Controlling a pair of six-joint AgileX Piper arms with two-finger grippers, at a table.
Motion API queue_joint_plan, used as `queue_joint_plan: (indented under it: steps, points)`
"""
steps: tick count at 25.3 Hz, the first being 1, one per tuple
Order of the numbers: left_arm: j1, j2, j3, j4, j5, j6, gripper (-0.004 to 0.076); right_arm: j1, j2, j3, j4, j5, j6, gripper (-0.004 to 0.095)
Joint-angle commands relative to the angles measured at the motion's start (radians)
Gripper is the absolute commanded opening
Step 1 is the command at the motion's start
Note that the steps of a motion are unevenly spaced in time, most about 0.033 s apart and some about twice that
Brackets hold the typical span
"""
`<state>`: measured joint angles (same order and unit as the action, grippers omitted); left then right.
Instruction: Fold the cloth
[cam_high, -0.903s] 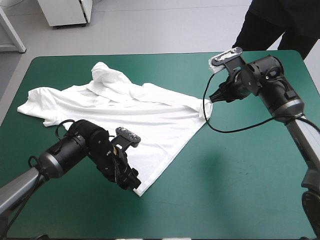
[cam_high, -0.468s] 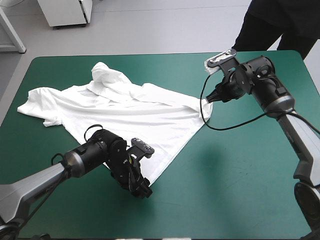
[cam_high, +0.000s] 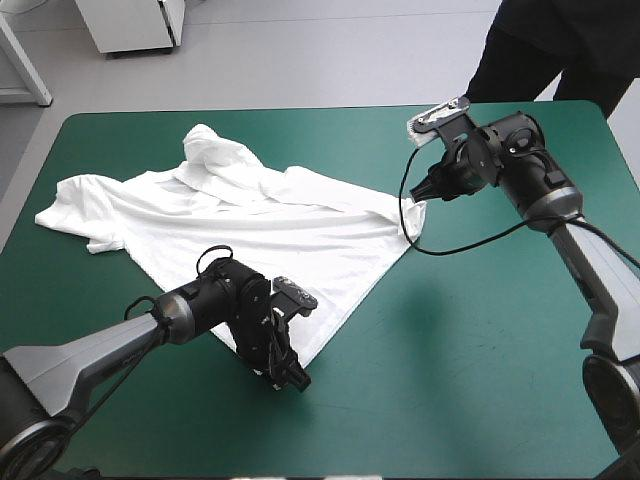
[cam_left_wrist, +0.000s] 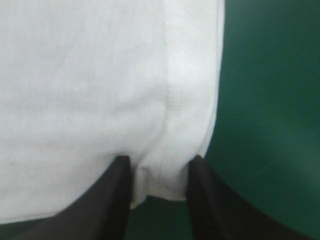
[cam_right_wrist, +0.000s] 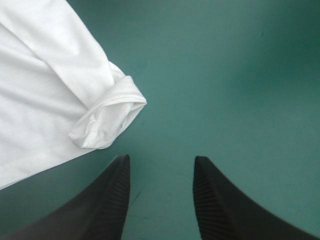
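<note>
Left claw (cam_left_wrist: 159, 164) is spread, straddling the T-shirt (cam_left_wrist: 100, 75) at its stitched hem corner, flat on the teal-green cover (cam_left_wrist: 270, 100). Farther off, right claw (cam_right_wrist: 160, 162) is spread too, with the rolled corner (cam_right_wrist: 112, 117) just ahead and to one side. Light, floppy cotton I reckon, so pinch the hems.

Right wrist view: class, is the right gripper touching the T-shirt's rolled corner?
Apart. The right wrist view shows a strip of teal-green cover between the T-shirt's rolled corner and the open right gripper behind it.
</note>
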<state>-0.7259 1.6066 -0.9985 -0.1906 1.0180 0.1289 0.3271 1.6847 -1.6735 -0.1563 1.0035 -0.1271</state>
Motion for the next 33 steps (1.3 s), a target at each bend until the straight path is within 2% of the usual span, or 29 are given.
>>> queue_joint_plan:
  steps: [1,4,5,10,18,25,29,30,31,33]
  points:
    - [-0.008,0.018,-0.003,-0.050,-0.062,0.004,0.0099,-0.048,-0.003,-0.031,0.010,-0.050,-0.007,0.0401]
    - [-0.008,0.028,-0.003,-0.050,-0.062,0.011,0.0000,-0.098,0.045,-0.031,0.068,-0.050,-0.035,0.0401]
    - [-0.008,0.028,-0.003,-0.050,-0.060,0.011,-0.0008,-0.111,0.059,-0.031,0.081,-0.050,-0.037,0.0401]
    - [-0.008,0.028,-0.003,-0.061,-0.046,0.011,-0.0009,-0.157,0.157,-0.057,0.196,-0.029,-0.095,0.0401]
    - [-0.008,0.028,-0.003,-0.088,-0.035,0.011,-0.0009,-0.156,0.302,-0.171,0.363,0.015,-0.170,0.0401]
    - [-0.008,0.028,-0.003,-0.097,-0.048,0.018,-0.0009,-0.152,0.371,-0.216,0.474,0.010,-0.215,0.0401]
    - [-0.008,0.028,-0.003,-0.097,-0.050,0.026,-0.0009,-0.116,0.437,-0.216,0.479,0.038,-0.215,0.0399]
    - [-0.008,0.028,-0.003,-0.097,-0.050,0.026,-0.0009,-0.110,0.447,-0.216,0.481,0.041,-0.215,0.0392]
    - [-0.008,0.028,-0.003,-0.099,-0.048,0.039,-0.0009,-0.095,0.458,-0.216,0.482,0.049,-0.217,0.0345]
    - [-0.008,0.016,-0.003,-0.094,-0.030,0.037,-0.0009,-0.086,0.454,-0.218,0.477,0.065,-0.238,0.0180]
